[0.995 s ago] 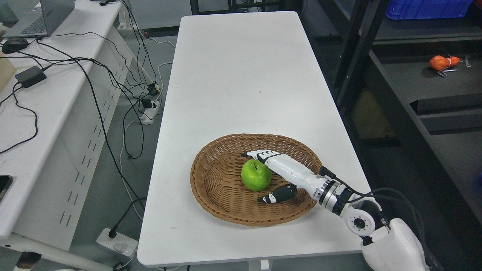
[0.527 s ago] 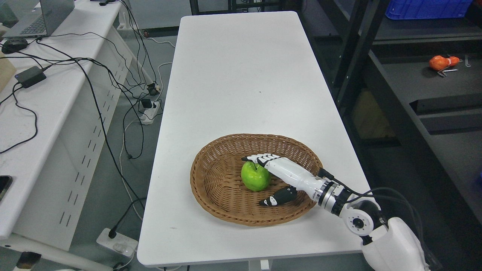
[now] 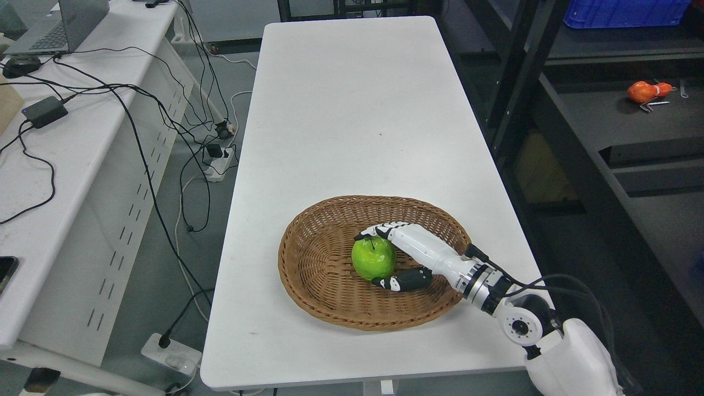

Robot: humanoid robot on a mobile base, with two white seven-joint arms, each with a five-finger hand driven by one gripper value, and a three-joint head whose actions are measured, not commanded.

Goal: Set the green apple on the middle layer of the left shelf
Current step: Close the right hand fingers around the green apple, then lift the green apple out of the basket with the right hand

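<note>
A green apple [image 3: 374,263] lies in a brown wicker basket [image 3: 294,242] on the near part of the white table [image 3: 352,110]. My right hand [image 3: 369,260] reaches in from the lower right. Its fingers [image 3: 379,230] curl over the apple's far top side. Its black thumb [image 3: 399,282] presses against the apple's near side. The apple still rests in the basket. My left arm does not show.
A dark metal shelf [image 3: 605,115] stands to the right of the table, with an orange object [image 3: 643,91] on one layer and a blue bin [image 3: 621,12] above. A desk [image 3: 66,165] with a laptop and many cables stands on the left.
My right hand's fingers curled down over the apple and the thumb swung in from open to touch the apple's near side. The apple has hardly moved.
</note>
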